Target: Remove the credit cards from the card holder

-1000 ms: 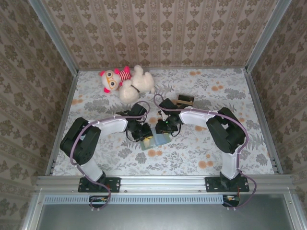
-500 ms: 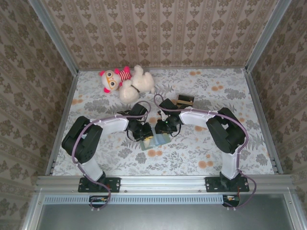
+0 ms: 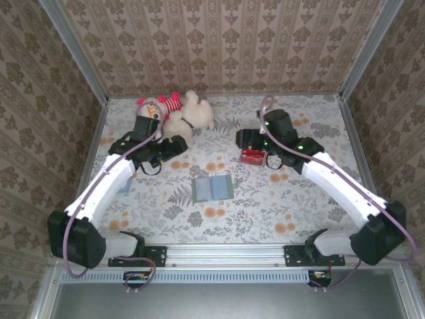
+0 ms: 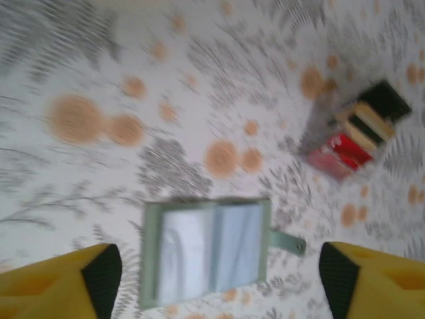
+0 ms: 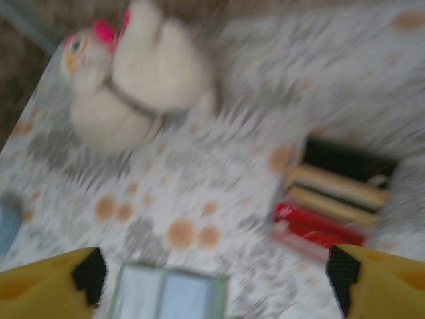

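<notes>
A: Top view. What is recorded?

B: The card holder point(image 3: 212, 189) is seen lying open and flat near the middle of the flowered table point(image 3: 305, 199), touched by nothing. The left gripper point(image 3: 179, 143) is held near the plush toy point(image 3: 187, 114). The right gripper point(image 3: 246, 139) is held just beside the small red box point(image 3: 254, 157). Both are well apart from the holder.

A: Left wrist view?

B: Two yellow fingers point(image 4: 60, 282) are seen at the lower corners, spread wide, with nothing gripped. The holder is framed between them, its two pale panels turned up and a closing tab point(image 4: 289, 243) stuck out on one side. The red box, striped tan and dark, is seen at the upper right. Whether the credit cards are lodged in the pockets cannot be told, as the frame is blurred.

A: Right wrist view?

B: The same is noted: fingers point(image 5: 50, 282) set wide, jaws empty. Part of the holder is caught at the bottom edge, the plush toy at upper left, the red box at right.

A: Step in hand?

B: It is judged to be a gap between grasps — nothing is gripped, and the holder is laid open and ready. For the next move, one cover would need to be pinned down while a card's exposed edge is pinched and drawn out along its pocket. A closer, sharper look at the pockets is called for first.
</notes>
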`<state>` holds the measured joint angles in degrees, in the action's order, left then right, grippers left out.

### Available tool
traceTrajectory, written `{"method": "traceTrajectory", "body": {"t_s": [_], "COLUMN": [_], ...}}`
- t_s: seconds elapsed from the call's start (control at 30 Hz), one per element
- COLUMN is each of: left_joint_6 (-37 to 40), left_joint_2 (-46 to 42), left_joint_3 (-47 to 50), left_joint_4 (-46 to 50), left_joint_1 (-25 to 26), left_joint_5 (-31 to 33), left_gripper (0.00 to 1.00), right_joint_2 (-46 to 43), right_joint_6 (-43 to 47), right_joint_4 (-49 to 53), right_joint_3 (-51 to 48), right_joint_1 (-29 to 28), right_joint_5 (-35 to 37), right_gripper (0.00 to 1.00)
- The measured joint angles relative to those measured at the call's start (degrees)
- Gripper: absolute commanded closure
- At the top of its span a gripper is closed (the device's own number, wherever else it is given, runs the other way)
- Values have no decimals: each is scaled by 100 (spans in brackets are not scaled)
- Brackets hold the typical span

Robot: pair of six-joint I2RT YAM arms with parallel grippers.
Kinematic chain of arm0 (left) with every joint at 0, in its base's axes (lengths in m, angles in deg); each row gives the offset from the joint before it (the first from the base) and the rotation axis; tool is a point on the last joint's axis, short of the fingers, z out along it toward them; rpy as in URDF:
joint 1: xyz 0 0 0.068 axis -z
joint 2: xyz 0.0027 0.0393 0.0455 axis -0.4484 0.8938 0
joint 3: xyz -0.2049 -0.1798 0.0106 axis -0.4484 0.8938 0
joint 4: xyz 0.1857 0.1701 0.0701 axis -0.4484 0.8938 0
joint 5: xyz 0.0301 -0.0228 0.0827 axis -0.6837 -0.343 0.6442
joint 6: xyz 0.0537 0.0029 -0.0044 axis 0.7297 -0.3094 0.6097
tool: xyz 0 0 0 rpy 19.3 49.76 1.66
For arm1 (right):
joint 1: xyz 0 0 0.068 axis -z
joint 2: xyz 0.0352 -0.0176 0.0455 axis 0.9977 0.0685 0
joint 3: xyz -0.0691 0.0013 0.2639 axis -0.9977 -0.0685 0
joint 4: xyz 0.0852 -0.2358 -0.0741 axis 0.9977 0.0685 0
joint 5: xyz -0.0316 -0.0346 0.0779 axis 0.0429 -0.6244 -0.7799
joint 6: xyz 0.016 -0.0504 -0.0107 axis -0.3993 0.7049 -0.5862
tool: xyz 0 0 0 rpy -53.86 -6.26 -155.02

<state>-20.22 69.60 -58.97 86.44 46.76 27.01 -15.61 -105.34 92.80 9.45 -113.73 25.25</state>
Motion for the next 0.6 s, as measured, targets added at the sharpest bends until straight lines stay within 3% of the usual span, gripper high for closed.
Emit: {"method": "traceTrajectory", "body": {"t_s": [0.27, 0.6], "left_joint_6": [1204, 2452], "left_joint_2": [-975, -1491], "left_joint_3": [835, 2706], "left_joint_4": [-553, -2527], "left_joint_1": [-636, -789], "left_joint_5": [1294, 2970], "left_gripper": [0, 0], "right_joint_2": [-472, -271], "right_joint_6": [872, 1399], "right_joint_4": [-551, -2288], "right_joint_3": [-601, -2664], "right_joint_1": [863, 1585], "right_joint_5": [1388, 2444], "right_gripper": [0, 0]}}
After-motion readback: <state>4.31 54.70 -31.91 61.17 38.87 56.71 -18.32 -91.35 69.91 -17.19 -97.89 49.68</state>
